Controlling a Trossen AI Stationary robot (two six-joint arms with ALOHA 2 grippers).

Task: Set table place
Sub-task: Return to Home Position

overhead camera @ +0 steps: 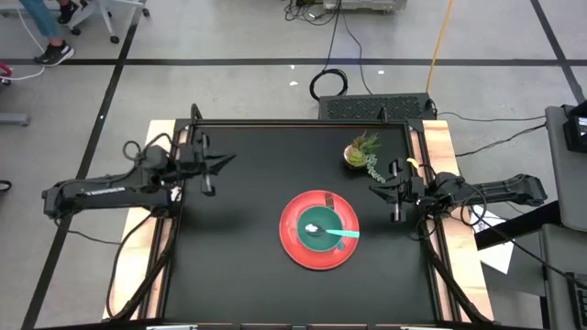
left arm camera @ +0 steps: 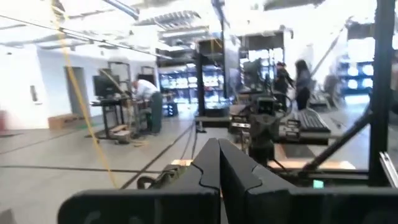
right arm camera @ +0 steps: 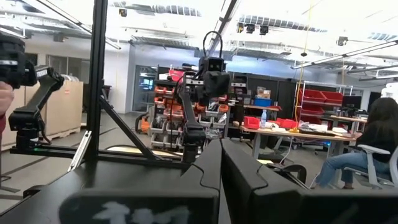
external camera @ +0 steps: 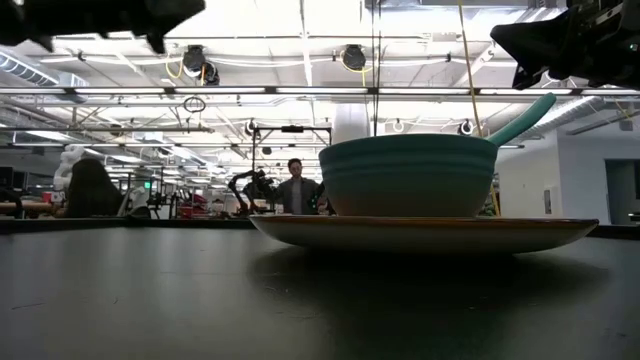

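Plate (overhead camera: 295,247) with bowl (overhead camera: 312,217) and spoon (overhead camera: 345,233) sits mid table (overhead camera: 229,266); I judge it stiff, breakable, best gripped at the rim. Left tool (overhead camera: 220,162) at 10 o'clock, right tool (overhead camera: 376,191) at 2 o'clock, both clenched, empty.

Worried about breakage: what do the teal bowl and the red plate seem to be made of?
The teal bowl looks like glazed ceramic or hard plastic: smooth, ribbed wall with soft sheen. The red plate looks similar, with a thin smooth rim; the pictures cannot settle which.
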